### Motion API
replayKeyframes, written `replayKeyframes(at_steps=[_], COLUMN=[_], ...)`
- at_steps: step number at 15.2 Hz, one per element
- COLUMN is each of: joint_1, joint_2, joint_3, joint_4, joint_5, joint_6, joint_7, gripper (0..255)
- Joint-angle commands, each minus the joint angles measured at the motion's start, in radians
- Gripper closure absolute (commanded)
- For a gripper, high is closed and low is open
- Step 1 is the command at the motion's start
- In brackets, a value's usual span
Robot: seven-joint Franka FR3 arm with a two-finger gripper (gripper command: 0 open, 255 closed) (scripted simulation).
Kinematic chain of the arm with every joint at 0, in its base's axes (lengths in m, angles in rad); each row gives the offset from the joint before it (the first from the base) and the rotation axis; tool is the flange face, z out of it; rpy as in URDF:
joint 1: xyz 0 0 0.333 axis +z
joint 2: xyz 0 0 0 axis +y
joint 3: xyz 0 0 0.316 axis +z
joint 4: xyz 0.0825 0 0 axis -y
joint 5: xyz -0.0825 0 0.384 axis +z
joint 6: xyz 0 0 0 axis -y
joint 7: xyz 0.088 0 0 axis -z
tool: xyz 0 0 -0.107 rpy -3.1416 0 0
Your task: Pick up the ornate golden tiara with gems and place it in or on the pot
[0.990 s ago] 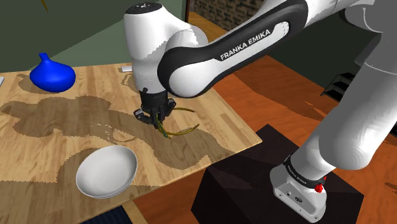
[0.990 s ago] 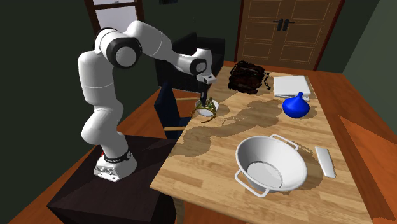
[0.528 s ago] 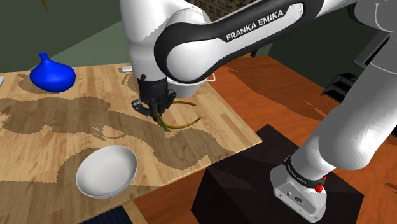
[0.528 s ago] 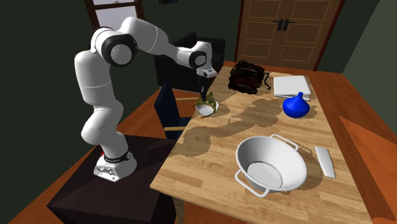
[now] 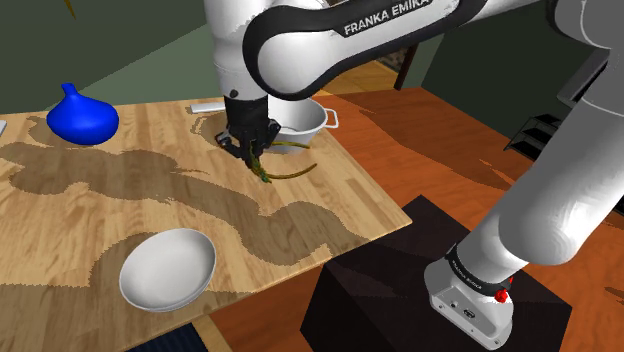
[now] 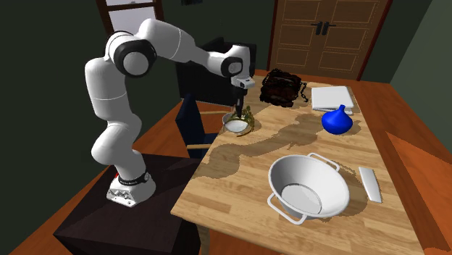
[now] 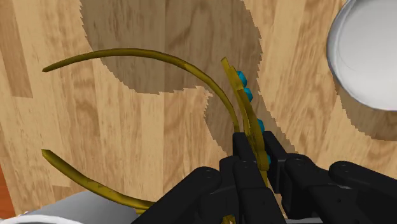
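Note:
The golden tiara [image 5: 285, 172] is a thin open hoop with blue gems along its front. It hangs off the wooden table [image 5: 120, 190], clasped at its gemmed front [image 7: 248, 114] by my gripper [image 7: 257, 149], which is shut on it. In the shoulder view the gripper [image 5: 255, 160] hovers just in front of the white two-handled pot [image 5: 305, 122]. In the second exterior view the gripper [image 6: 237, 110] and tiara [image 6: 246, 116] hang above the table's left edge, and the pot [image 6: 308, 187] stands toward the near right.
A white bowl [image 5: 168, 268] sits near the table's front edge in the shoulder view. A blue vase [image 5: 80, 118] stands at the back left. A dark basket [image 6: 281, 87], a white stack [image 6: 332, 96] and a flat white bar [image 6: 369, 183] lie further along the table.
The gripper has risen off the table with the tiara and drifted toward the pot in the shoulder view. The tiara no longer touches the wood.

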Motion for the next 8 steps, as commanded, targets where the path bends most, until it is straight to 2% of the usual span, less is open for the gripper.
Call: replayKeyframes(at_steps=[1,8], joint_1=[-0.019,-0.083], joint_2=[0.022,0.12], joint_3=[-0.018,-0.083], joint_4=[0.027,0.142], joint_5=[-0.013,-0.059], joint_6=[-0.005,-0.023], joint_7=[-0.034,-0.154], gripper=[255,255])
